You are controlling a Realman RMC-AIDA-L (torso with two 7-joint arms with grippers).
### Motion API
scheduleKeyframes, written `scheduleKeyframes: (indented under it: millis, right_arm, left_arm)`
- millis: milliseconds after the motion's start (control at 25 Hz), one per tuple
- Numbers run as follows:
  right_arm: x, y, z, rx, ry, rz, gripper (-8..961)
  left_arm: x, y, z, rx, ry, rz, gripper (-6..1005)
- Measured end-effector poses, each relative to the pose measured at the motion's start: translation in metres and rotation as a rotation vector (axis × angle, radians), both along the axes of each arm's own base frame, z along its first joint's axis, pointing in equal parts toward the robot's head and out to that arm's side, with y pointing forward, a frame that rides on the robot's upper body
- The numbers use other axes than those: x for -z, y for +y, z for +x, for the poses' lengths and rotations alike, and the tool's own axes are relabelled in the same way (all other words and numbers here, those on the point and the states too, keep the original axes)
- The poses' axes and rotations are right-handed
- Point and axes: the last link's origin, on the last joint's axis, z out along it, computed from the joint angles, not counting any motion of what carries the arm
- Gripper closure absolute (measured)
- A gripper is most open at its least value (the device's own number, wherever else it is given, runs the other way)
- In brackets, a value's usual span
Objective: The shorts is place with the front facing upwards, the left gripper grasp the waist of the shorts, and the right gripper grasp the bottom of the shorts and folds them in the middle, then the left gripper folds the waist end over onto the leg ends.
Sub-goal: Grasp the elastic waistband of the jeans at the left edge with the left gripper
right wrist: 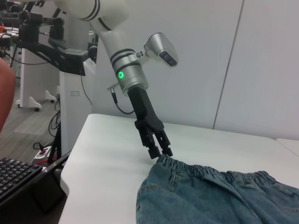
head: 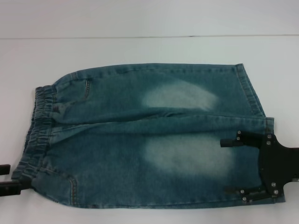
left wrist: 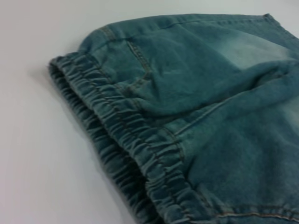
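The shorts (head: pixel 140 140) lie flat on the white table (head: pixel 140 49), front up, with pale faded patches on both thighs. The waist (head: pixel 37 123) is at the left and the bottom of the shorts (head: pixel 252 93) at the right. My right gripper (head: pixel 225 166) hovers open over the near leg, its two fingers spread across the fabric just inside the hem. At the waist's near corner is my left gripper (head: pixel 5 179), fingers apart; the right wrist view shows its tips (right wrist: pixel 161 151) touching the waistband edge (right wrist: pixel 210 175). The left wrist view shows the puckered elastic band (left wrist: pixel 140 149) close up.
The table's far edge (head: pixel 149 36) runs behind the shorts and its near edge lies close to the near leg. Off the table's left end, a black keyboard (right wrist: pixel 14 175) and white equipment stands (right wrist: pixel 70 93) show in the right wrist view.
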Motion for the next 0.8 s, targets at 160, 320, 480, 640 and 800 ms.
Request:
scheduleKeyframes:
  millis: [160, 320, 480, 640, 800]
  right_arm:
    - [0.000, 0.000, 0.000, 0.001, -0.001, 0.001, 29]
    - [0.000, 0.000, 0.001, 0.003, -0.001, 0.003, 29]
    - [0.000, 0.000, 0.001, 0.008, 0.001, 0.010, 28]
    - [0.000, 0.000, 0.002, 0.011, 0.000, 0.012, 28]
    - [0.000, 0.000, 0.002, 0.011, 0.000, 0.012, 28]
  left_arm:
    - [0.002, -0.001, 0.002, 0.012, -0.004, -0.018, 184]
    - [0.006, 0.001, 0.005, 0.030, -0.006, -0.046, 210]
    - [0.008, 0.005, 0.009, 0.044, -0.010, -0.056, 236]
    - [0.010, 0.008, 0.012, 0.055, -0.013, -0.061, 273]
    - [0.012, 0.010, 0.013, 0.061, -0.009, -0.062, 354]
